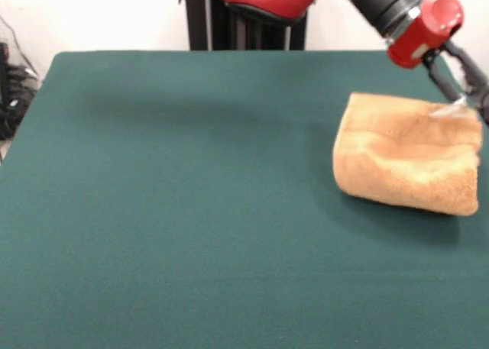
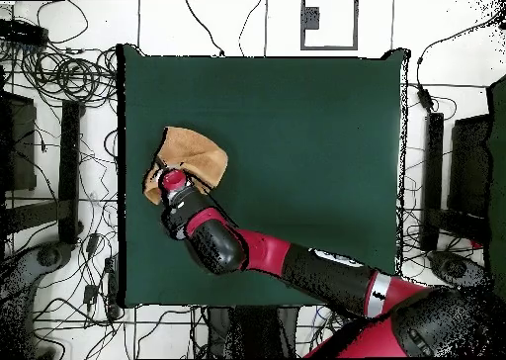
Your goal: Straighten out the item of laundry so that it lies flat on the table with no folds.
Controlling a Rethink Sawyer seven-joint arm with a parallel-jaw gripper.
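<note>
The towel (image 1: 409, 154) lies folded on the surface (image 1: 191, 211), far over at its right side in the front view. The gripper (image 1: 470, 97) hangs at the towel's far right corner.

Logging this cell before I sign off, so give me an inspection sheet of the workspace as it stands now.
Surface: green table, even cloth top.
Job's things: tan towel bunched with folds, near one table edge, not flat.
Clutter: nothing seen on the table.
Grippers: gripper at the towel's far edge; open or shut cannot be told.
Cables: many loose cables on the floor beside the table.
Surroundings: white floor, dark equipment at the sides.
</note>
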